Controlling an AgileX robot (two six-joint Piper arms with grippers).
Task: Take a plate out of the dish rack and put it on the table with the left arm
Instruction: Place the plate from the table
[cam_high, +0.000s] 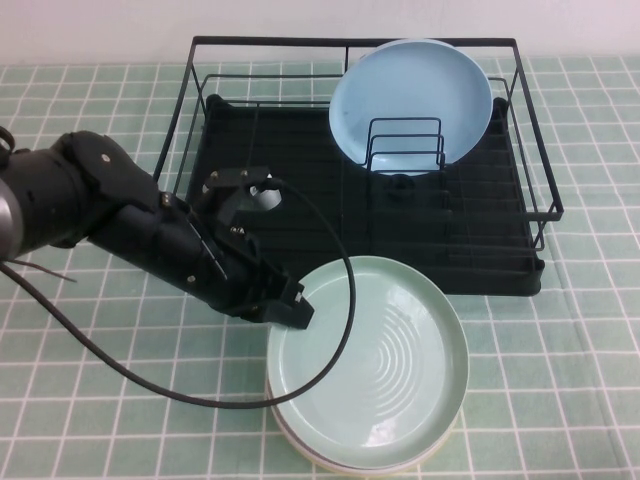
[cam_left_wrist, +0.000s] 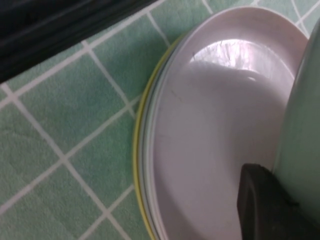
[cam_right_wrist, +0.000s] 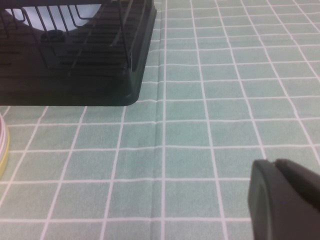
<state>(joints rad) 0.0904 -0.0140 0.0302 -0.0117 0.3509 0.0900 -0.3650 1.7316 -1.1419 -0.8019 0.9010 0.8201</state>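
On the table (cam_high: 560, 330), beside the dish rack (cam_high: 520, 130) | left hand (cam_high: 292, 303) pinching the plate (cam_high: 375, 370); lowering onto stacked plates; release remaining | right hand (cam_right_wrist: 285, 200): parked, closed, empty

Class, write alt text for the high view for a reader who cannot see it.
The left gripper holds a mint-green plate by its rim over a stack of plates on the tiled table. Behind stands a black dish rack with a light blue plate upright inside. The right gripper is out of this view.
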